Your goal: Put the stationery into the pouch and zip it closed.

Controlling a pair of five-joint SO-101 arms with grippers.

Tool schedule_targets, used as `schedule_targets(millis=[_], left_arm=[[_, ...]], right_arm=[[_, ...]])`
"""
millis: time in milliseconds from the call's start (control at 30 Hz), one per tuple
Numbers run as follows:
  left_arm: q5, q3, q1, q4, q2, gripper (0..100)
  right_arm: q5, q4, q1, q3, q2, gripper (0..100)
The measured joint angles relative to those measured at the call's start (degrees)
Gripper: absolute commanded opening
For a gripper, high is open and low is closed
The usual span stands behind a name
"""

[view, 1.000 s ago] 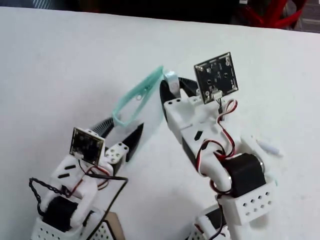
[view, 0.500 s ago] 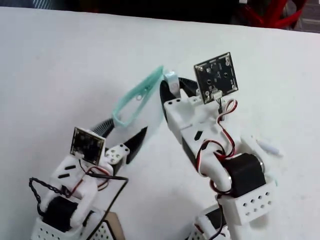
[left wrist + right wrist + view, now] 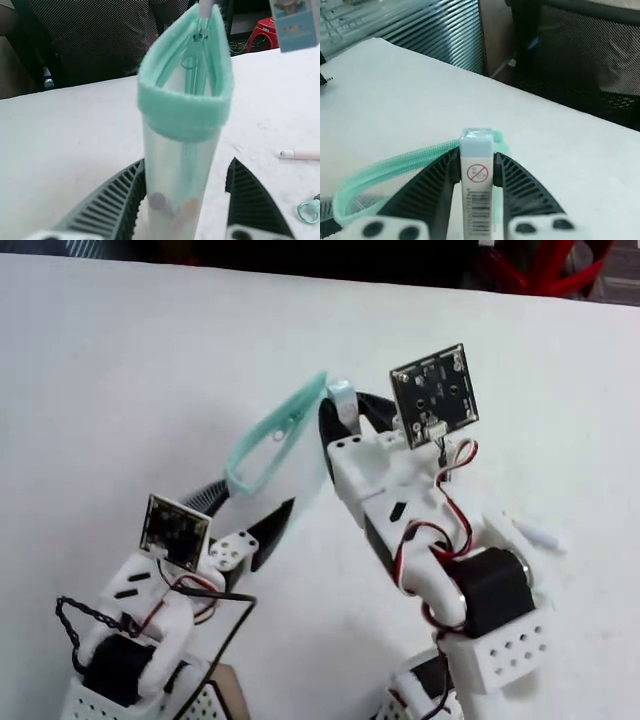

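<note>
Pouch (image 3: 270, 435) stands unzipped mid-frame between the parted jaws of my left claw (image 3: 260, 493); right claw (image 3: 476, 155) pinches an eraser (image 3: 477, 182) at its mouth, a pen (image 3: 535, 533) lies on the counter (image 3: 120, 360) at right: I judge loading unfinished, zipping untouched.

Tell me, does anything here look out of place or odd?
A white pen lies loose on the table beside the right arm, outside the pouch. The pouch stands with its mouth gaping between the open fingers of the left gripper; the right gripper holds a white block by its rim. Nothing looks spilled or broken.
</note>
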Motion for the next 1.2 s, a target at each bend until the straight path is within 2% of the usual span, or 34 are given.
schedule_targets(millis=[167, 333, 467, 1200], left_arm=[[0.0, 0.0, 0.0, 0.0, 0.0, 26], [0.0, 0.0, 0.0, 0.0, 0.0, 26], [0.0, 0.0, 0.0, 0.0, 0.0, 26], [0.0, 0.0, 0.0, 0.0, 0.0, 26]], right_arm=[[0.0, -0.2, -6.9, -7.8, 2.5, 1.8], [0.0, -1.8, -12.4, -13.0, 11.1, 1.8], [0.0, -1.8, -12.5, -13.3, 16.9, 1.8], [0.0, -0.3, -10.0, -7.7, 17.1, 2.2]])
